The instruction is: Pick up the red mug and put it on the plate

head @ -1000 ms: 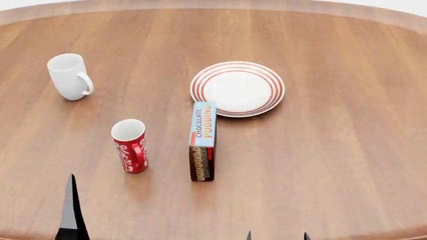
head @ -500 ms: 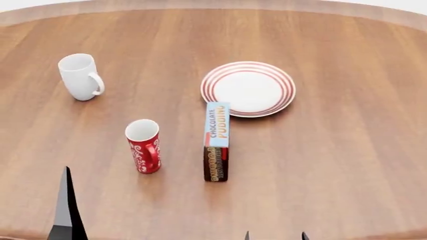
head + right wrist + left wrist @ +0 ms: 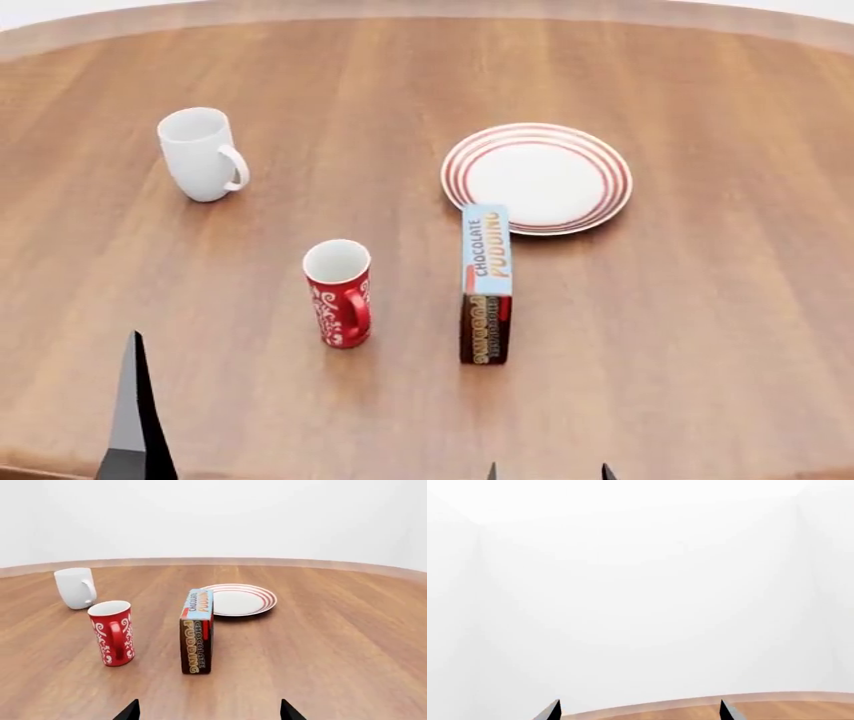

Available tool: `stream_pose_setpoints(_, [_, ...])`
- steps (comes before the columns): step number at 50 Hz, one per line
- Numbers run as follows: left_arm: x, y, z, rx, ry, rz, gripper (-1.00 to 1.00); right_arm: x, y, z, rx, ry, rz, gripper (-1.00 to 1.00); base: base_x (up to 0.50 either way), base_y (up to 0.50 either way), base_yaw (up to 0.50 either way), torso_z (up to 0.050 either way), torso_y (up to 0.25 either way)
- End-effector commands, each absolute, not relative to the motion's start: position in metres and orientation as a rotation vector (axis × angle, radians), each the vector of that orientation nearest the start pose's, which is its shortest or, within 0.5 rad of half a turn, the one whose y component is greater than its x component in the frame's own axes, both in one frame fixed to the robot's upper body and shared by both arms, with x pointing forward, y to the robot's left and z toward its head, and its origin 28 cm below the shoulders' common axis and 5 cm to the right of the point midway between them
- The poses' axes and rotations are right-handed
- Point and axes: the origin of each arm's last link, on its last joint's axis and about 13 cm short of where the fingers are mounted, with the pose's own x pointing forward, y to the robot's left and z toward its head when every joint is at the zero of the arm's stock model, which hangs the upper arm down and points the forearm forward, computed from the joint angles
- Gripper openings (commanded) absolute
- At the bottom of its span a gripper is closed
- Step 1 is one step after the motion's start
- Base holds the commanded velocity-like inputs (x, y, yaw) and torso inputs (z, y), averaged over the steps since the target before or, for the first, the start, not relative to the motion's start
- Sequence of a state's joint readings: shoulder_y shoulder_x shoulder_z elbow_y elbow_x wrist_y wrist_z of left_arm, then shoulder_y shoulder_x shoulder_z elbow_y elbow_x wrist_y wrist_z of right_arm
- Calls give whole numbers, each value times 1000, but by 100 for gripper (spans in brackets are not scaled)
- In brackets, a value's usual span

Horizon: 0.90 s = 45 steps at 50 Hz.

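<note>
The red mug [image 3: 339, 293] stands upright mid-bench, nearer the left gripper [image 3: 134, 420] than the right gripper [image 3: 208, 711]; both jaws spread, empty.

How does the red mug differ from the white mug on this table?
The red mug is red with white swirls and a white inside; the white mug is plain white. The red mug looks taller and narrower, the white mug squatter. The red mug stands near the pudding box; the white mug stands farther back. Both are upright, untouched, each with one handle.

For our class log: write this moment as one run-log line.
phase: approach | red mug: upright on table, ungrasped | plate: bare | both grippers: open, empty
</note>
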<state>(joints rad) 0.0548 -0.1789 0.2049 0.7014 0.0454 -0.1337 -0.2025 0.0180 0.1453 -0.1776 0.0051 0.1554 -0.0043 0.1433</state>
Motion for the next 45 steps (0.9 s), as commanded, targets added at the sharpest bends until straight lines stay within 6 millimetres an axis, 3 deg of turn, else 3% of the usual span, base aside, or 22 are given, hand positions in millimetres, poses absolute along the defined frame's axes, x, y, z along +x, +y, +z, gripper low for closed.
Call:
stream_pose_setpoints(1, [177, 192, 134, 100, -509, -38, 100, 211, -95, 13, 8, 11, 32, 100, 0, 180, 0, 0, 0])
stream_pose_setpoints(45, [178, 190, 135, 104, -504, -38, 100, 212, -96, 13, 7, 11, 33, 100, 0, 181, 0, 0, 0])
